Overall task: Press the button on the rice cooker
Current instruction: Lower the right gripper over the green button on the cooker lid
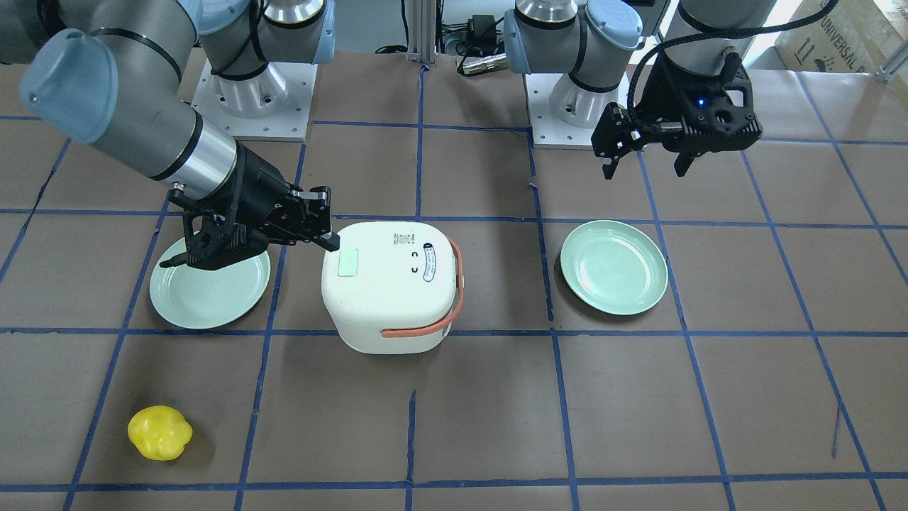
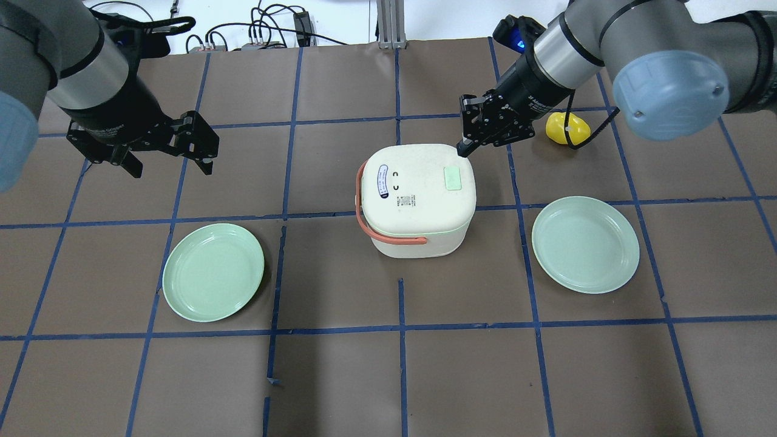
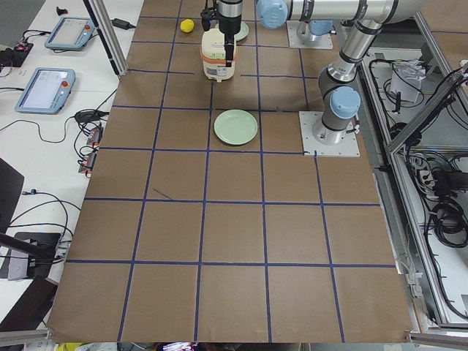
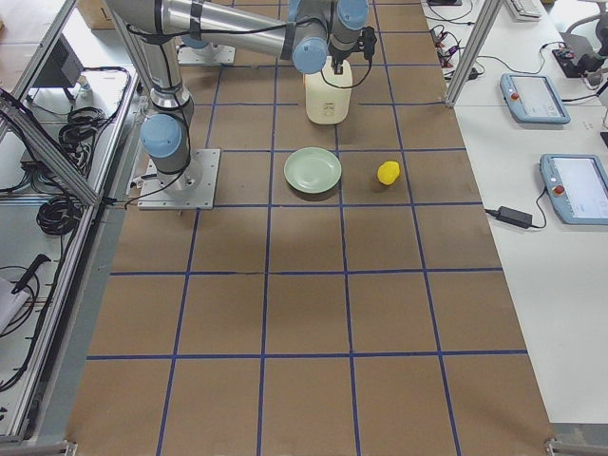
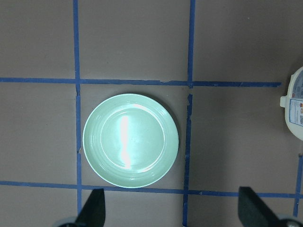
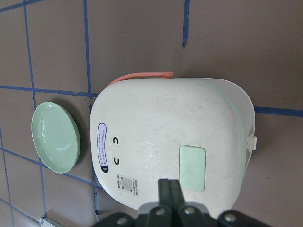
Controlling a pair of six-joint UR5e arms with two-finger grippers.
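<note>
The white rice cooker (image 1: 386, 284) with an orange handle stands mid-table; it also shows in the overhead view (image 2: 416, 194) and the right wrist view (image 6: 165, 146). Its pale green button (image 1: 349, 262) sits on the lid (image 2: 454, 179), (image 6: 192, 168). My right gripper (image 1: 332, 244) is shut and empty, its tip at the lid's edge just beside the button (image 2: 463, 150), (image 6: 169, 189). I cannot tell if it touches the lid. My left gripper (image 1: 644, 167) is open and empty, held high away from the cooker (image 2: 170, 168), (image 5: 171, 210).
One green plate (image 1: 613, 266) lies below my left gripper (image 5: 130, 140). A second green plate (image 1: 209, 284) lies under my right arm (image 2: 585, 244). A yellow fruit (image 1: 159, 431) lies beyond the right arm (image 2: 567, 128).
</note>
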